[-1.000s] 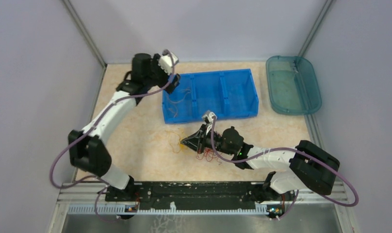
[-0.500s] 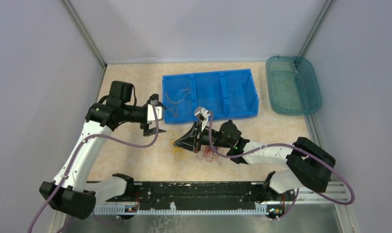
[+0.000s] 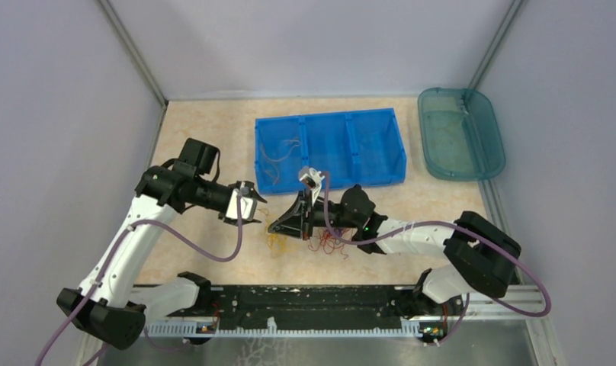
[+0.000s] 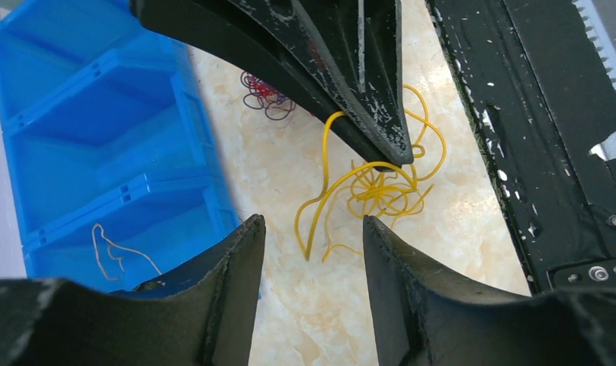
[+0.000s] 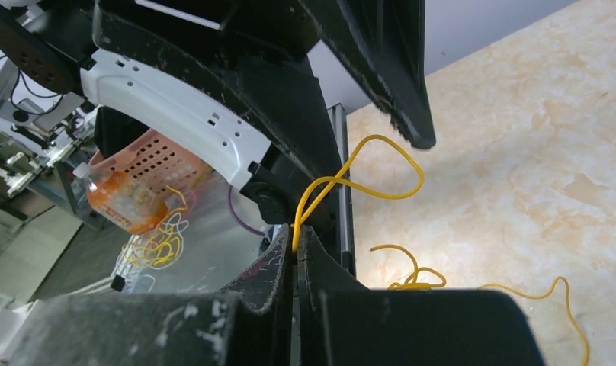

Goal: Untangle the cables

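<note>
Lower centre of the overhead view: the cables (image 3: 277, 239) are lying on the surface (image 3: 206, 137) in two lots. These are a yellow bunch (image 4: 381, 191) and, just right of it, a red-and-dark tangle (image 3: 329, 244).

- The right jaws are pinching shut on one yellow cable (image 5: 351, 181), which is arching up out of them.
- The left jaws are standing half open and holding nothing, hovering just beside the right ones above the yellow bunch.

Risks, as judged:
- The pinched cable seems to be looping back into the bunch, so a pull is likely dragging the whole lot along or cinching a knot tighter.
- The wire is looking thin and slick, so it could be slipping out of the pinch under tension.
- The two sets of jaws are crowding each other, and a careless approach is risking a knock.
- The red-and-dark tangle is sitting close under the right arm, where a sweep could be snagging it.

Surface and room:
- The surface is showing pale, marbled beige.
- A blue bin (image 3: 381, 177) with three compartments is sitting at upper centre, with a few thin wires in its left one.
- A teal tray (image 3: 497, 152) is resting at upper right.
- A black rail (image 3: 312, 301) is running along the bottom edge.
- Grey-lilac walls are closing in on three sides.
</note>
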Tool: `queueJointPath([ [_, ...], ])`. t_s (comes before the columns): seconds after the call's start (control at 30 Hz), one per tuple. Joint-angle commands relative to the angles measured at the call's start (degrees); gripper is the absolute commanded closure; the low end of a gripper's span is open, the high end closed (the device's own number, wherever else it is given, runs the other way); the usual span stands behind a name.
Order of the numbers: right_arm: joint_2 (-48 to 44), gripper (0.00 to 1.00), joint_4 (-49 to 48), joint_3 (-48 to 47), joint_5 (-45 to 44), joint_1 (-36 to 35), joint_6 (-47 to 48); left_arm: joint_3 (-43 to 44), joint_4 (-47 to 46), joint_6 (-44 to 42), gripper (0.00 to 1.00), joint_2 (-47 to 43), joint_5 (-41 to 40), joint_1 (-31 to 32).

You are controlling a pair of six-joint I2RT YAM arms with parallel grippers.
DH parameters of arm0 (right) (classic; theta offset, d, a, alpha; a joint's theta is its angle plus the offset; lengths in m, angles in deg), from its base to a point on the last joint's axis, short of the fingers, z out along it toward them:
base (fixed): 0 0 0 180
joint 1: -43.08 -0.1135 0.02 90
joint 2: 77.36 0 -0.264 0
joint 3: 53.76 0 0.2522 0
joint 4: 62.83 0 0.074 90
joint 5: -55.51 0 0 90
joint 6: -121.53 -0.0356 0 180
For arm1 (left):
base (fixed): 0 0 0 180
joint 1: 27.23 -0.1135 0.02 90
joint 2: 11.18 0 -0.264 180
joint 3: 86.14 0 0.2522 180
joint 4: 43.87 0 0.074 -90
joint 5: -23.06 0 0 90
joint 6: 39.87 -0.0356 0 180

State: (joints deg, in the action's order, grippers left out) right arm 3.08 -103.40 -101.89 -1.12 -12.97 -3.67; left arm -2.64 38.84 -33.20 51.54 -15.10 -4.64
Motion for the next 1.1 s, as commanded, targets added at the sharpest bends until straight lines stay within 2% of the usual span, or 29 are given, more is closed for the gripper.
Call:
queueJointPath([
  [0.0, 0.75, 1.00, -5.06, -3.16, 0.83, 0.31, -0.35, -1.60, -0.67, -0.35, 0.48, -1.02, 2.28, 0.53],
  [0.13, 1.28, 1.00, -7.11, -2.86, 0.74, 0.33, -1.20, -4.00, -7.23, 3.76, 0.67, -2.80, 2.32, 1.07],
  [0.23, 1.42, 1.00, -8.43, -2.13, 0.68, 0.56, -2.04, -5.22, -10.90, 5.44, 0.92, -4.13, 1.15, 1.32],
  [0.3, 1.42, 0.85, -9.63, -1.09, 0.28, 1.05, -3.11, -5.50, -15.28, 7.66, 1.00, -5.46, 0.32, 1.27],
  [0.4, 0.79, 0.52, -13.20, 2.57, -1.60, 2.73, -5.57, -5.37, -20.35, 9.52, 1.00, -7.84, -0.52, 1.32],
  [0.5, -0.53, 0.40, -19.33, 6.95, -3.47, 5.68, -9.23, -5.12, -23.78, 10.95, 1.00, -10.34, -0.27, 1.29],
  [0.67, -2.95, 0.38, -22.81, 8.73, -3.91, 9.99, -12.29, -4.06, -24.01, 10.64, 1.00, -12.74, 1.45, 1.47],
  [0.83, -3.26, 0.38, -17.79, 4.85, -1.72, 10.09, -9.77, -3.08, -24.06, 11.31, 1.00, -13.82, 2.58, 1.49],
  [1.07, -1.64, 0.38, -14.54, 0.03, 1.84, 7.52, -5.29, -0.86, -27.54, 17.22, 1.00, -13.97, 3.71, 1.44],
])
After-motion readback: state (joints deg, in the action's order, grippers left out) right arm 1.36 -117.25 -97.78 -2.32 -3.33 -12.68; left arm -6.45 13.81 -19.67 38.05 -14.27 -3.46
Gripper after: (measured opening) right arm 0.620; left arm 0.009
